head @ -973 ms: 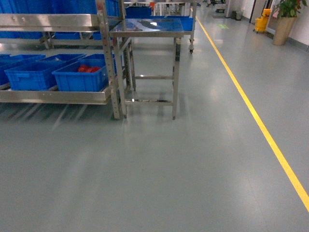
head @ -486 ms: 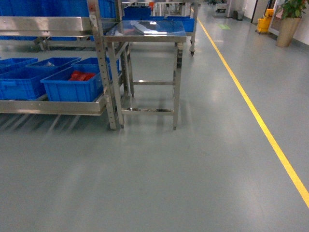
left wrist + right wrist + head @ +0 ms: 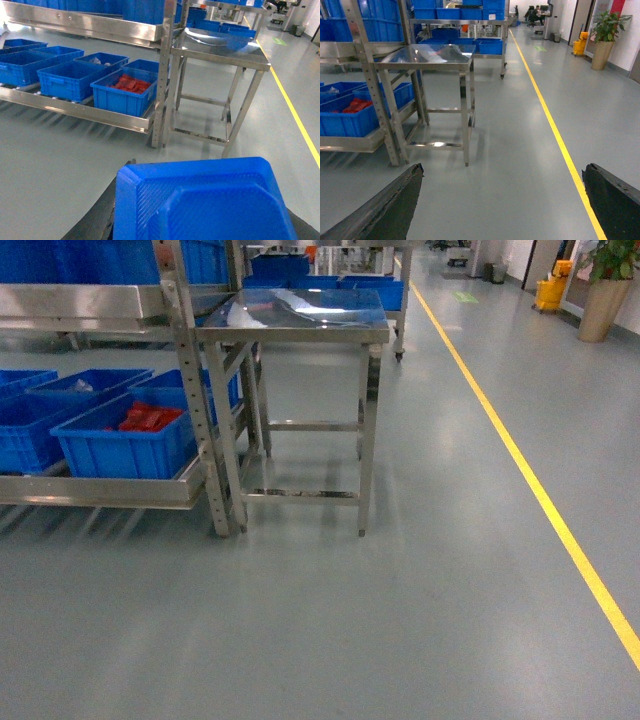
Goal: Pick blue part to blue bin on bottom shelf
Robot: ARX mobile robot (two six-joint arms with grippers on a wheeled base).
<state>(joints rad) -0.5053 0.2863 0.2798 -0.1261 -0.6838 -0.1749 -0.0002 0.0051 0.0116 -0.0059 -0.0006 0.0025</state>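
Now your base has rolled forward: the bottom shelf (image 3: 100, 492) with its blue bins (image 3: 125, 445) has slid left. The left gripper pinches the blue part (image 3: 200, 200); the right gripper (image 3: 505, 200) hangs spread, empty.

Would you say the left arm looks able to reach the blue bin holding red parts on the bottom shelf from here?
Probably not yet: the blue bin on the bottom shelf sits across open floor, far ahead of the left gripper. Nothing blocks the way.
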